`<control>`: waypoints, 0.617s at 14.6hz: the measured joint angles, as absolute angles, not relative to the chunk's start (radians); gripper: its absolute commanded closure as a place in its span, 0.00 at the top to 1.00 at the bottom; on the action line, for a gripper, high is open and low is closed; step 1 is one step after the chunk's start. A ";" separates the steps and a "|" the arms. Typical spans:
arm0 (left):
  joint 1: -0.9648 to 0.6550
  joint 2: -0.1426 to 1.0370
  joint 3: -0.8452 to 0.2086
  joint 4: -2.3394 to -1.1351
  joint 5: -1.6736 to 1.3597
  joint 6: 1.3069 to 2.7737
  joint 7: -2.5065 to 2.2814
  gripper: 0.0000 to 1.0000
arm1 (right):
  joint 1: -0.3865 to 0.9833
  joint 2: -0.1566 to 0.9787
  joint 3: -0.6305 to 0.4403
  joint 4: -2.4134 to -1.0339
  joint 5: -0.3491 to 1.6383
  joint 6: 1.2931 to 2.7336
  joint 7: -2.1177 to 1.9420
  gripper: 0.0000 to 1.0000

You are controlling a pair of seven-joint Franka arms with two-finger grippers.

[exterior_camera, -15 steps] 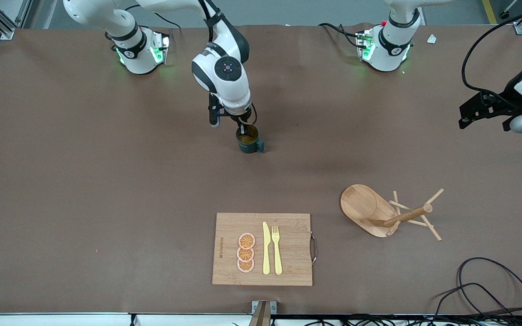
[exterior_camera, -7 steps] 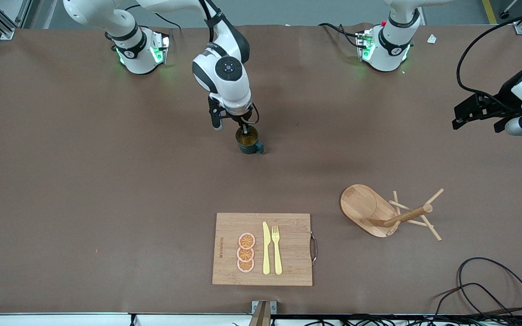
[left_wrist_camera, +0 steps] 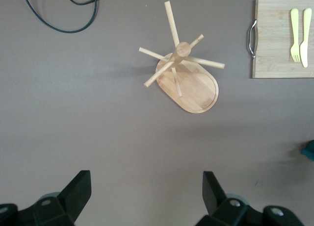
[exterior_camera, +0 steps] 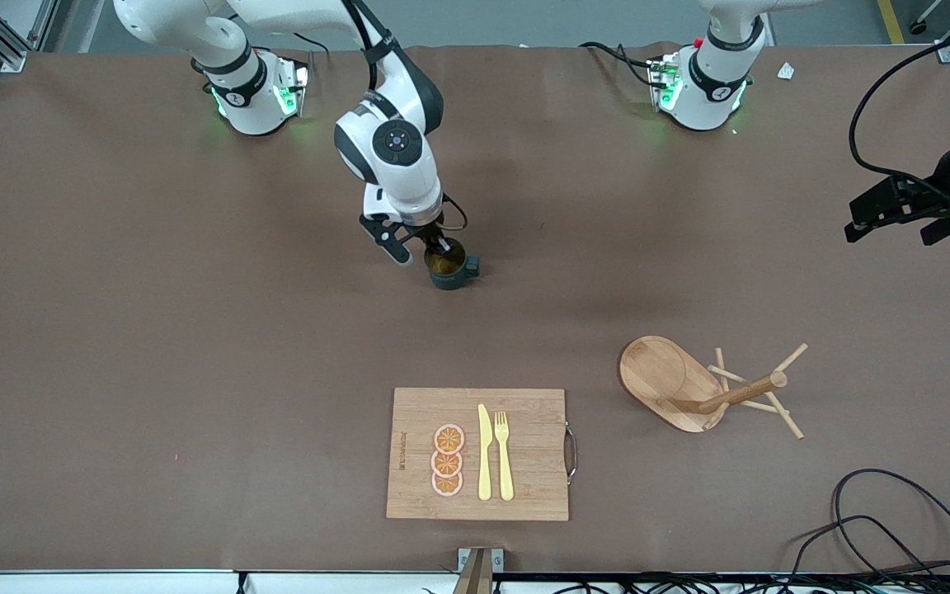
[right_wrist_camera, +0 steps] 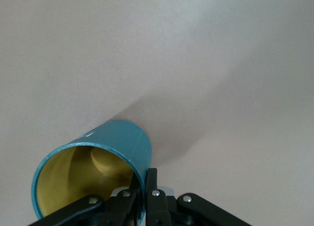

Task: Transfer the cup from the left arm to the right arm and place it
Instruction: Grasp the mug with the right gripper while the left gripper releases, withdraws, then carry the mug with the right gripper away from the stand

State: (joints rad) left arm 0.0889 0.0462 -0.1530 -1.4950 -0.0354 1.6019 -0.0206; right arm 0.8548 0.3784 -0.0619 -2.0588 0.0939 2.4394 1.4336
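Pinching the cup (exterior_camera: pixel 447 269) by its rim, one finger inside, the right gripper (exterior_camera: pixel 434 249) holds it over mid-worktop (exterior_camera: pixel 153 330) for placing; the left gripper (left_wrist_camera: pixel 147 196), jaws apart, waits above the table behind the rack (exterior_camera: pixel 702 386).

Bare brown table (exterior_camera: pixel 195 330) surrounds the cup (exterior_camera: pixel 447 268), pinched at its rim by the right gripper (exterior_camera: pixel 434 247).
Nearer the front camera stand 2 obstacles: a cutting board (exterior_camera: pixel 524 454) with cutlery, and a wooden peg rack (exterior_camera: pixel 714 388) toward the left arm's end, in front of the wide-open left gripper (left_wrist_camera: pixel 147 196).
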 measured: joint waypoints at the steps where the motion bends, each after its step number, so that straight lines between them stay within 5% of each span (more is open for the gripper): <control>1: 0.087 0.046 -0.155 -1.495 -0.035 1.622 -0.021 1.00 | 0.845 0.377 -0.063 -2.054 0.094 2.422 1.348 0.00; 9: 0.080 0.056 -0.161 -1.495 -0.035 1.654 -0.020 1.00 | 0.673 0.284 -0.071 -2.040 0.094 2.211 0.637 0.01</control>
State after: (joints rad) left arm 0.0800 0.0558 -0.1609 -1.4953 -0.0354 1.6543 -0.0202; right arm 0.6729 0.2844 -0.0713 -2.0404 0.0937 2.2115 0.6367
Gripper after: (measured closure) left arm 0.000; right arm 0.947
